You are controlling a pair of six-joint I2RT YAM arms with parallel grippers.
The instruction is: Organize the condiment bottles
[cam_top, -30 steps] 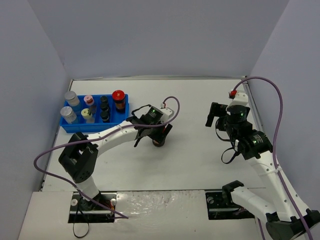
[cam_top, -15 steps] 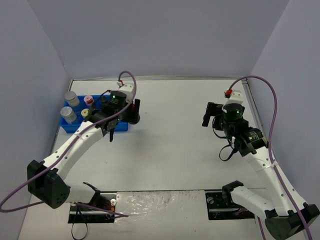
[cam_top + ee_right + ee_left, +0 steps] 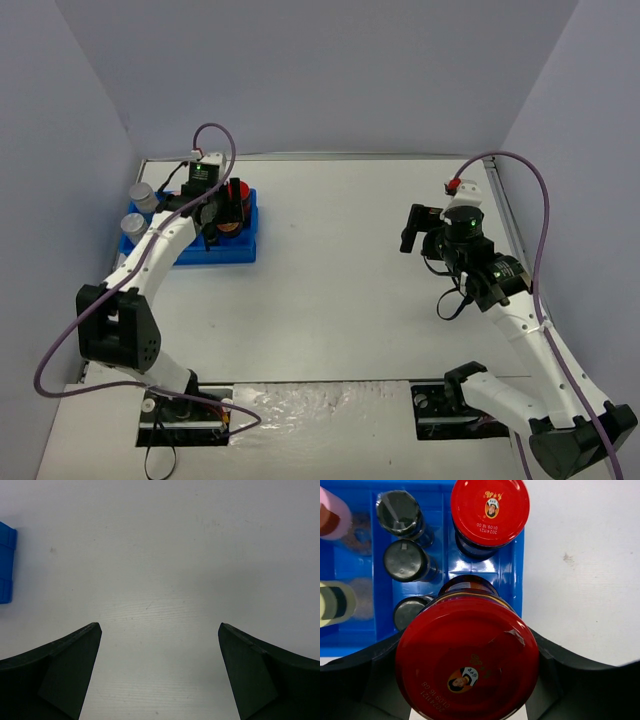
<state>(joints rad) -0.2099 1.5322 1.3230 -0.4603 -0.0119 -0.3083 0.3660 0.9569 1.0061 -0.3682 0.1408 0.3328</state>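
My left gripper (image 3: 468, 680) is shut on a red-lidded orange-brown jar (image 3: 467, 660) and holds it upright over the near right part of the blue tray (image 3: 350, 630). A second red-lidded jar (image 3: 490, 510) stands in the tray just beyond it. Three black-capped jars (image 3: 405, 560) stand in a middle row. A pink-capped jar (image 3: 332, 517) and a yellow-green-capped jar (image 3: 335, 602) are at the left. In the top view two silver-lidded jars (image 3: 138, 210) stand at the tray's (image 3: 240, 250) left edge. My right gripper (image 3: 420, 232) is open and empty over bare table.
The blue tray sits at the far left of the white table (image 3: 350, 290), close to the left wall. Its corner shows at the left edge of the right wrist view (image 3: 6, 565). Cables loop from both arms.
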